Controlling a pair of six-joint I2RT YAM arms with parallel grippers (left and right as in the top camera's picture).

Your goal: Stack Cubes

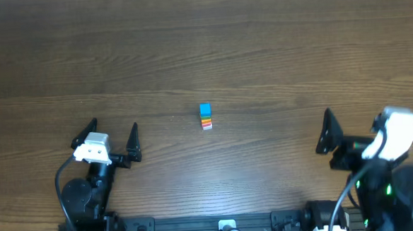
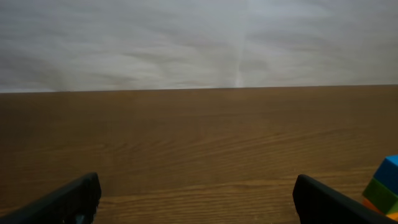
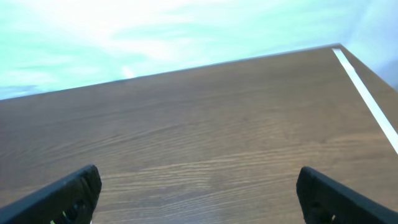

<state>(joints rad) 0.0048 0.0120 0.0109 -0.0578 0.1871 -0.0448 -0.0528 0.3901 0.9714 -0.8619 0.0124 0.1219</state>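
Note:
A small stack of cubes [image 1: 206, 117] stands near the middle of the wooden table [image 1: 203, 52], blue on top with green, orange and red beneath. The stack [image 2: 384, 190] sits at the edge of the left wrist view. My left gripper [image 1: 111, 132] rests open at the lower left, well apart from the stack, with nothing between its fingers [image 2: 68, 200]. At the lower right my right gripper [image 1: 328, 130] is open and holds nothing; its fingers [image 3: 65, 191] frame bare table.
The table's right edge [image 3: 364, 93] carries a pale strip in the right wrist view. Both arm bases and cables [image 1: 226, 227] line the near edge. Bare wood surrounds the stack on all sides.

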